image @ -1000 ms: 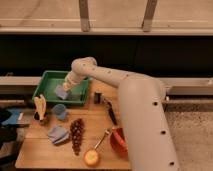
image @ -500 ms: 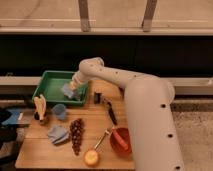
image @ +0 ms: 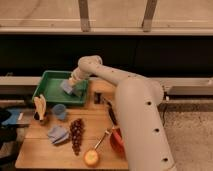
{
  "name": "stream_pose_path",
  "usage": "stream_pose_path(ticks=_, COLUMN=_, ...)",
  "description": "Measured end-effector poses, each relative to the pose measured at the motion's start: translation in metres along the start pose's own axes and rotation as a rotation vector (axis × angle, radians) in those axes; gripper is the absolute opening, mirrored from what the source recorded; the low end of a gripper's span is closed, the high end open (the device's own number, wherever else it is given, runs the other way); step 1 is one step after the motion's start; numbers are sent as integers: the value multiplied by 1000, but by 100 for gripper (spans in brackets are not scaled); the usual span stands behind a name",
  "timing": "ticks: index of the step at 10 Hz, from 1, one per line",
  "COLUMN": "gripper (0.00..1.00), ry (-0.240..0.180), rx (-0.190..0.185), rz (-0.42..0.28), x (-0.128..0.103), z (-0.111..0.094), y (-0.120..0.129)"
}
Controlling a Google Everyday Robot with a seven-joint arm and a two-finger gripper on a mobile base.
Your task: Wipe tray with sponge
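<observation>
A green tray (image: 50, 92) sits at the back left of the wooden table. My gripper (image: 71, 85) is down inside the tray, toward its right side, on a pale blue sponge (image: 67, 88) that rests against the tray floor. The white arm (image: 112, 80) reaches in from the right.
On the wooden table (image: 40, 150): a banana (image: 39, 106), a blue cup (image: 60, 111), a blue cloth (image: 58, 134), dark grapes (image: 76, 135), an orange (image: 90, 158), a red bowl (image: 117, 141) and a dark utensil (image: 112, 116). A rail runs behind.
The gripper with the sponge has moved right and back across the tray floor, from the tray's middle toward its right side.
</observation>
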Motion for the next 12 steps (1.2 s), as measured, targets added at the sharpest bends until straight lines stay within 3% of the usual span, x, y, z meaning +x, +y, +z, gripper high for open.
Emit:
stream_pose_path(ticks=3, gripper=0, ry=-21, rx=-63, rz=-64, x=-26, z=18, y=27)
stream_pose_path(ticks=7, gripper=0, ry=-43, rx=-125, rz=-161, x=-31, z=13, y=79)
stream_pose_path(ticks=10, gripper=0, ry=-34, rx=-121, rz=-155, x=-9, z=-3, y=87)
stream_pose_path(ticks=12, gripper=0, ry=-25, rx=-90, rz=-109, x=12, z=-18, y=72)
